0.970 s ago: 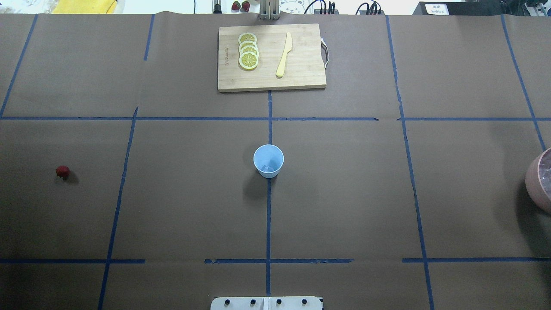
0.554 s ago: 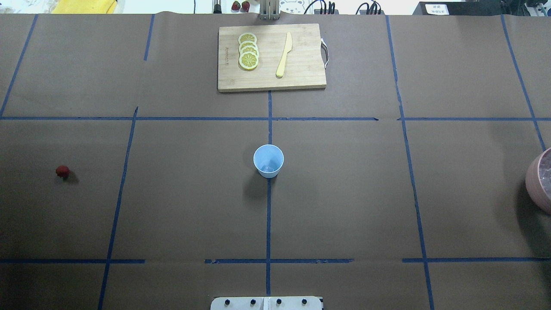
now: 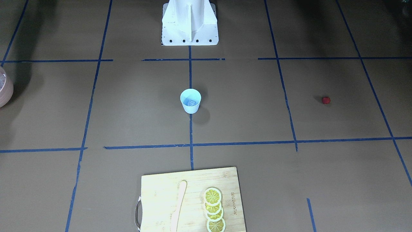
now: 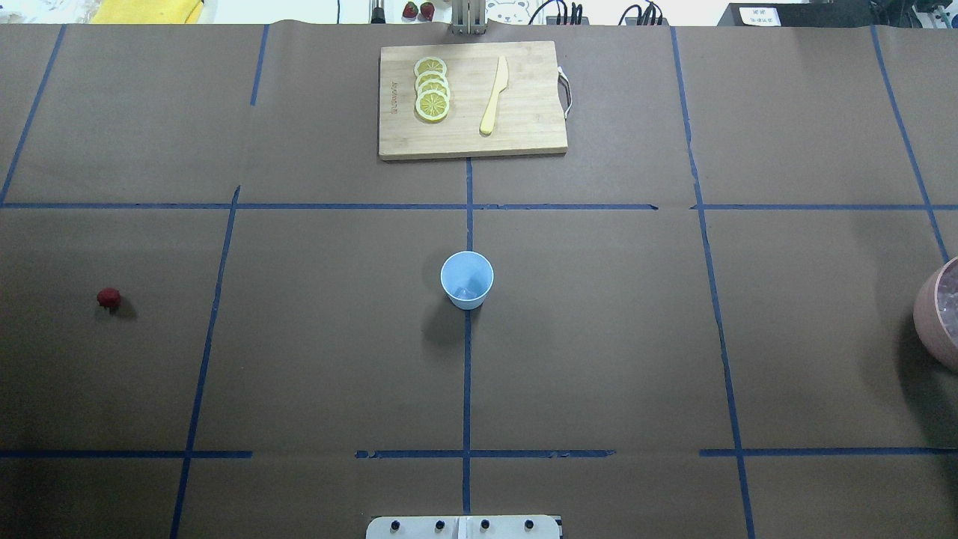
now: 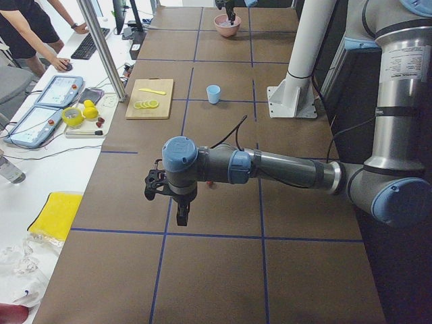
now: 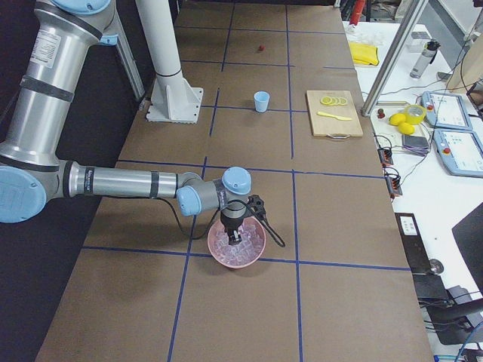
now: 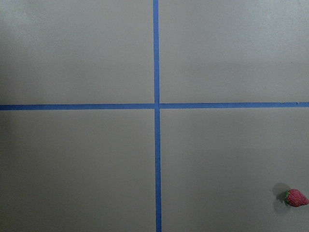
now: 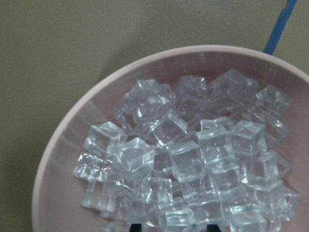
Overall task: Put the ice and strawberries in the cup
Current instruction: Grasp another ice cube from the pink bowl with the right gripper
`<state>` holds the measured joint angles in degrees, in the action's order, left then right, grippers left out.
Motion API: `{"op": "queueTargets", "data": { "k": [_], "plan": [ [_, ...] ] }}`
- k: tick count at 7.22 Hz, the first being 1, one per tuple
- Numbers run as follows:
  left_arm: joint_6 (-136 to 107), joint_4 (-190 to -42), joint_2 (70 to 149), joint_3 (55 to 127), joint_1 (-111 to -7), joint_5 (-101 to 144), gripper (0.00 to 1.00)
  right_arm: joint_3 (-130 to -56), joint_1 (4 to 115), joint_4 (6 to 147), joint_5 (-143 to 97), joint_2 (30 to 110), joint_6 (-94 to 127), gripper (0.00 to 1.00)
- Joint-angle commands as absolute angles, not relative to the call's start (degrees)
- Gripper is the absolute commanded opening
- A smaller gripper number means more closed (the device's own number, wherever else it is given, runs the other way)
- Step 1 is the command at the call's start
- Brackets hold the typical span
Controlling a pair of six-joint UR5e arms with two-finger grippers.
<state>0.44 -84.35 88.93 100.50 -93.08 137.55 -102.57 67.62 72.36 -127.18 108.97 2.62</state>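
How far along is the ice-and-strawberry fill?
Done: one clear ice cube looks to sit inside the small pale-blue cup. In hand: the right tool is down at the pinkish-brown bowl holding the heap of clear cubes; its fingers are apart, though whether they are closing can't be judged. Left: the tiny red strawberry lies untouched on the brown paper-covered table, well apart from the cup.

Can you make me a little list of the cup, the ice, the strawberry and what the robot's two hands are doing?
cup: upright in the middle of the table, what looks like one ice cube inside
strawberry: lying on the table on the robot's left, not in the cup
ice: heaped in the pink bowl
right gripper: pointing down into the bowl
left gripper: above the table near the strawberry
fingers open or shut: left cannot tell, right open, though whether it is closing I cannot tell
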Motion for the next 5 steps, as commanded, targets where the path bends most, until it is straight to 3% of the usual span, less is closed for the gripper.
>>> {"op": "queueTargets", "data": {
  "k": [1,2,4,5],
  "plan": [
    [0.44,-84.20,88.95,100.72,-93.08,137.55,1.00,-102.39,67.59,72.25,-127.18,108.90,2.55,0.31],
    [0.44,-84.20,88.95,100.72,-93.08,137.55,1.00,-102.48,67.50,72.25,-127.09,108.90,2.03,0.04],
    [0.44,-84.20,88.95,100.64,-93.08,137.55,1.00,-104.22,67.59,72.77,-127.96,108.46,1.67,0.00],
    [0.44,-84.11,88.95,100.63,-93.08,137.55,1.00,-108.50,68.72,75.30,-129.62,108.72,1.67,0.00]
  ]
}}
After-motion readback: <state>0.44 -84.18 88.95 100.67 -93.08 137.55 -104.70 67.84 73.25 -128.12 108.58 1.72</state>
